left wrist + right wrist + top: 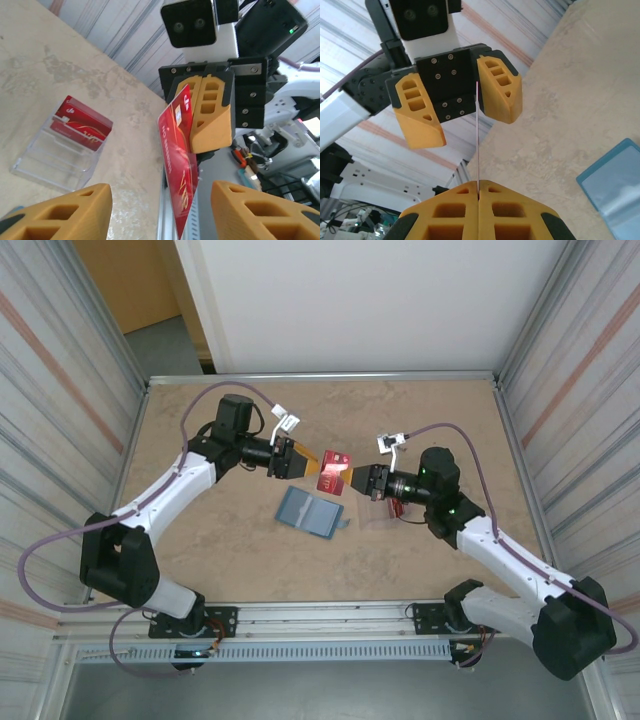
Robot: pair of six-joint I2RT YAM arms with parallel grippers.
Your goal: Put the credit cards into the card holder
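A red credit card (333, 472) hangs above the table, pinched at one end by my right gripper (352, 481). In the right wrist view the card (478, 135) is edge-on, a thin line rising from the shut right gripper (478, 187). My left gripper (306, 459) faces it, jaws open on either side of the card's free end with a gap on both sides (467, 124). In the left wrist view the card (176, 165) stands between my left gripper's (160, 197) fingers. The teal-blue card holder (310, 510) lies flat on the table below, and its corner shows in the right wrist view (615, 192).
A clear plastic case (65, 150) holding more red cards (82, 125) lies on the table; from above it sits partly under the right arm (396, 508). Walls enclose the table at left, right and back.
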